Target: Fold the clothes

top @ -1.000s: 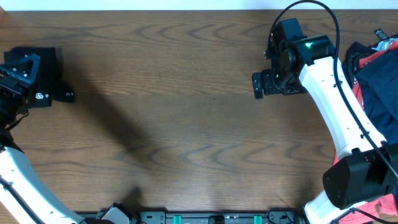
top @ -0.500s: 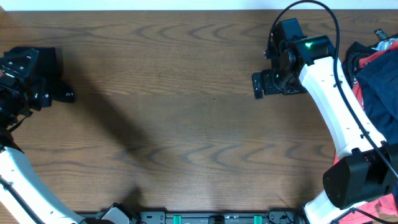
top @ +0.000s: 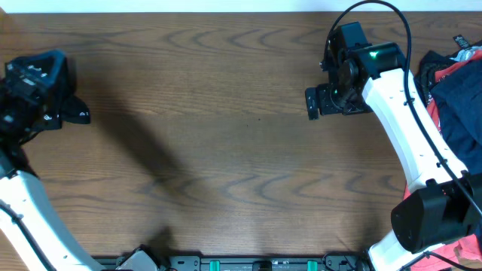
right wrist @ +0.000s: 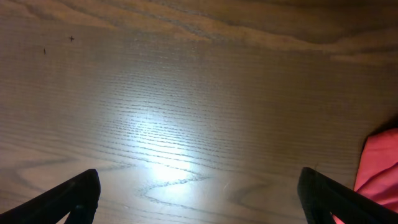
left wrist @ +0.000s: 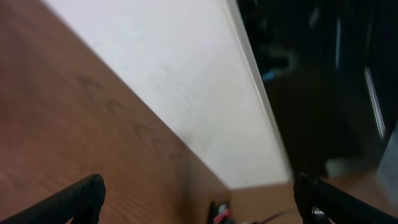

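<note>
Overhead: the left gripper [top: 34, 75] has just let go of the folded black shirt [top: 75, 114] at the table's [top: 226, 150] far-left edge and tipped up off it, so that one looks done. The right gripper [top: 312, 103] hasn't budged, and the pile [top: 456, 94] waits far right.

Left wrist: fingers [left wrist: 81, 196] wide apart, holding nothing, just table and wall [left wrist: 186, 81].

Right wrist: fingers [right wrist: 81, 190] spread and empty, red cloth [right wrist: 380, 165] at the edge.

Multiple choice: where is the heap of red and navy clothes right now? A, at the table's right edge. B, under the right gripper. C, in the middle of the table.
A: the heap of clothes lies at the table's right edge, while the right gripper hangs open over bare wood.
</note>
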`<move>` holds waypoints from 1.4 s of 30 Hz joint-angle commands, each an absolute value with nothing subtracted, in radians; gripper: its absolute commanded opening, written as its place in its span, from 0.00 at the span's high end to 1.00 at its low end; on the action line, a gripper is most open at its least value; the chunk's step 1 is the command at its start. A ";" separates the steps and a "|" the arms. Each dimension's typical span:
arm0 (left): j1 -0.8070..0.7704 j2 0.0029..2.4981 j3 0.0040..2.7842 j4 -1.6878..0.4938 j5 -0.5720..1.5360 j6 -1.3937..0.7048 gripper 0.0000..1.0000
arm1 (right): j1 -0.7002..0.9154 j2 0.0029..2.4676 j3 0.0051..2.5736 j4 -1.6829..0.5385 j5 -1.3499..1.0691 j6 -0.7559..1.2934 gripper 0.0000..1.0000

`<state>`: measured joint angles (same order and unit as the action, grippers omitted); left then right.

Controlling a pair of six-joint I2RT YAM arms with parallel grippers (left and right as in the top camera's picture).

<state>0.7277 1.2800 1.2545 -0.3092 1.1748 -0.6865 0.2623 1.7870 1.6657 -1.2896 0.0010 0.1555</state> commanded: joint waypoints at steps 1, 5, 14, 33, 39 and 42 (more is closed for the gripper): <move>0.636 1.278 1.270 -0.247 1.166 -0.541 0.02 | 0.282 1.786 1.666 -1.290 0.015 0.160 0.01; 0.487 1.280 1.270 -0.196 1.135 -0.355 0.02 | 0.282 1.786 1.666 -1.290 0.015 0.160 0.01; 0.129 1.290 1.269 -0.233 1.032 -0.030 0.02 | 0.282 1.786 1.666 -1.290 0.015 0.160 0.01; -0.049 1.133 1.269 -0.147 0.644 -0.007 0.05 | 0.282 1.786 1.666 -1.290 0.015 0.160 0.01; -0.048 0.967 1.269 -0.141 0.569 -0.007 0.02 | 0.282 1.786 1.666 -1.290 0.015 0.160 0.01; -0.036 0.915 1.269 -0.152 0.552 -0.007 0.02 | 0.282 1.786 1.666 -1.290 0.015 0.160 0.01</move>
